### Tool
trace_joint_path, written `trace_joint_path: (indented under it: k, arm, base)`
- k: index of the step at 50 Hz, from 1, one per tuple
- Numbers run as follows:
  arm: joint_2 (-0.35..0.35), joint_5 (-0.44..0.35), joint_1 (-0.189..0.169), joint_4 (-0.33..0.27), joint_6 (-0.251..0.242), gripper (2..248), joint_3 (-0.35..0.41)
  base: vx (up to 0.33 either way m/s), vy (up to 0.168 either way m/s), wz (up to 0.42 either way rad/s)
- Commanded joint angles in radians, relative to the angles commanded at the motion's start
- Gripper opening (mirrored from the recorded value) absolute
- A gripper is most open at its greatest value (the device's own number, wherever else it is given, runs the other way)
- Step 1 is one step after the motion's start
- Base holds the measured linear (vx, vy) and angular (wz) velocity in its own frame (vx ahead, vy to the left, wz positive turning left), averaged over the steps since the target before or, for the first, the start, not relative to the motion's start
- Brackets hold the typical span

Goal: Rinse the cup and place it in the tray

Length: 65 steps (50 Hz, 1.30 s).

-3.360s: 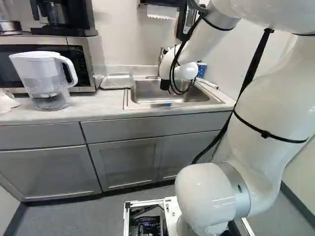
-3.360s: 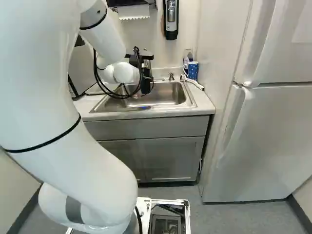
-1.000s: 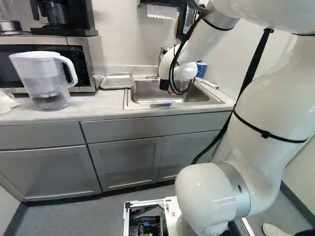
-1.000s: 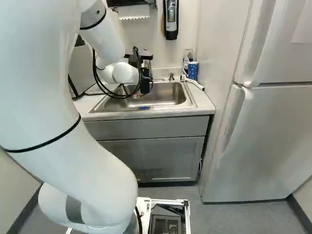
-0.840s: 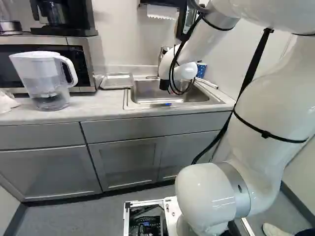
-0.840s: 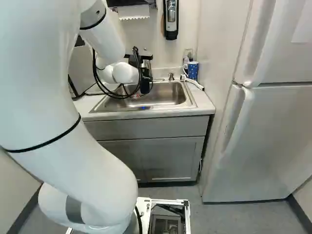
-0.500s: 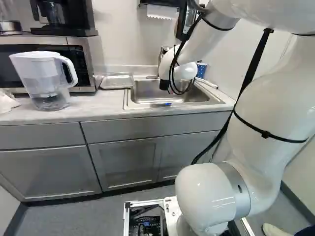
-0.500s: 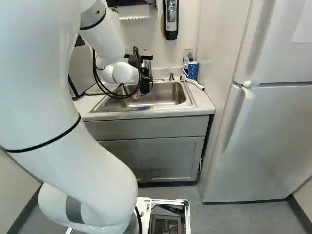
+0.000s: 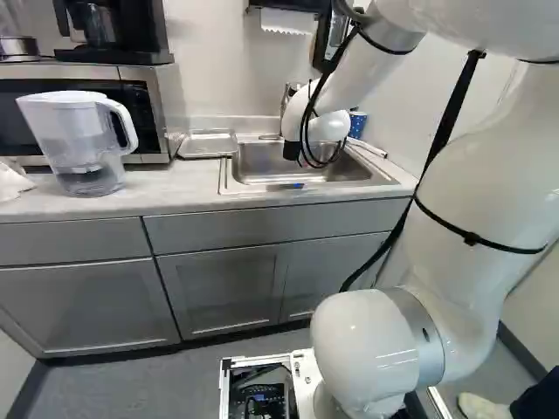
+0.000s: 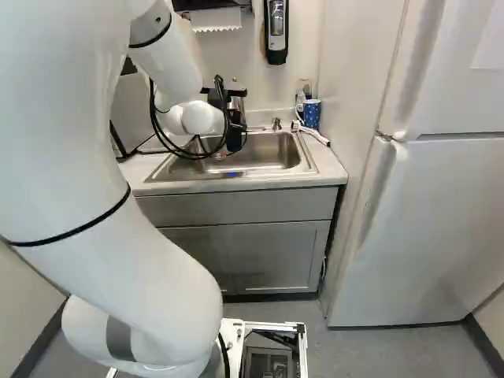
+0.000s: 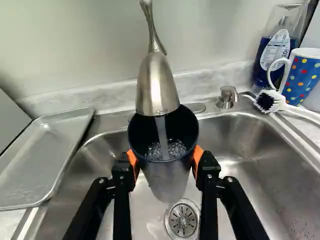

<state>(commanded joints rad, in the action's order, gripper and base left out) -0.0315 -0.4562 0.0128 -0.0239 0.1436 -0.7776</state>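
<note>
Brushed-metal faucet (image 11: 157,85), satiny steel sink (image 11: 250,160), glossy ceramic-looking mug (image 11: 301,75).

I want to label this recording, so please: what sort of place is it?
Probably a small kitchen or break room: there is a sink, a microwave and a large fridge.

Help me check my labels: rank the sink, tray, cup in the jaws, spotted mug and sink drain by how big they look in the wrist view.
Largest to smallest:
1. Sink
2. Cup and tray: too alike to rank
3. Spotted mug, partly cut off
4. Drain
</note>
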Motion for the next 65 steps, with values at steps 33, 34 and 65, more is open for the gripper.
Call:
trace_joint_path:
  k: [33,34,65]
  arm:
    - [0.0,0.0,0.0,0.0,0.0,122,0.0]
    - [0.0,0.0,0.0,0.0,0.0,122,0.0]
    - [0.0,0.0,0.0,0.0,0.0,122,0.0]
  base:
    - [0.0,0.0,0.0]
    - [0.0,0.0,0.0]
    - [0.0,0.0,0.0]
